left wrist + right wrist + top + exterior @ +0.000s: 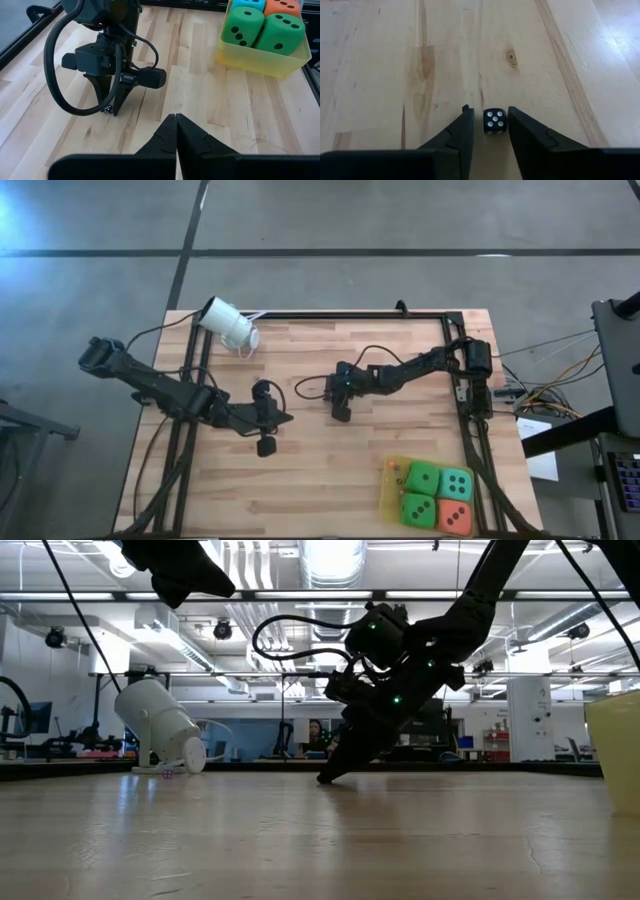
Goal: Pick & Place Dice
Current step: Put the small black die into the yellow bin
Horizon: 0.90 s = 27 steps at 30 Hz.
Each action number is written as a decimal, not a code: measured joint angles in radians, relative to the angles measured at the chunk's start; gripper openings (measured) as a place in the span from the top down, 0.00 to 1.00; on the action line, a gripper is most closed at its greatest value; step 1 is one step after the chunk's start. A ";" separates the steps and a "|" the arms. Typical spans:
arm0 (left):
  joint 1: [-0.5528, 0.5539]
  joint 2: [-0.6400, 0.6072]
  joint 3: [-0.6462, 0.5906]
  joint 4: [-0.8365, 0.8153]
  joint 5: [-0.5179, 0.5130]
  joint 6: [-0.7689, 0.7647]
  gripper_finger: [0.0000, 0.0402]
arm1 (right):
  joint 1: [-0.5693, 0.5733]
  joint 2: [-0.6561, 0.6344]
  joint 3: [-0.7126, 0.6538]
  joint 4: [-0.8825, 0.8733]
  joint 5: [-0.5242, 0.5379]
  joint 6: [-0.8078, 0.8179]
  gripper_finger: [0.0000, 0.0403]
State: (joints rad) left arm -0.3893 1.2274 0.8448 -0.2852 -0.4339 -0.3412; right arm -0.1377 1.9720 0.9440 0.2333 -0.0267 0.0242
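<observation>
While yellow tray [392, 492] holds 4 dice [421, 477], right fingers [465, 131] straddle black die [495, 120], left fingers [167, 131] together.

Four dice [438, 498] are packed in a tray [391, 489] at the table's [300, 480] front right corner; a small die [495, 120] is bracketed mid-table by the right gripper [490, 127].

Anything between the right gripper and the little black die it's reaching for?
Nothing visible. The black die sits on the bare table between the right gripper's open fingers, with nothing else near it. The left gripper waits shut, apart.
</observation>
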 joint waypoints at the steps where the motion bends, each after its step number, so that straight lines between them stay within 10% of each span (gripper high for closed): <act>1: 0.000 0.000 0.000 0.000 0.000 0.000 0.99 | 0.000 0.000 0.000 0.000 0.001 0.000 0.73; 13: 0.000 0.000 0.000 0.000 0.000 0.000 0.99 | 0.010 -0.017 0.004 -0.026 0.004 0.018 0.89; 27: -0.001 0.000 0.000 -0.003 0.001 0.000 0.99 | 0.310 -0.366 0.103 -0.613 0.093 0.064 0.87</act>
State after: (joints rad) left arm -0.3904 1.2274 0.8448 -0.2883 -0.4332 -0.3414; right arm 0.1728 1.6061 1.0471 -0.3799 0.0660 0.0887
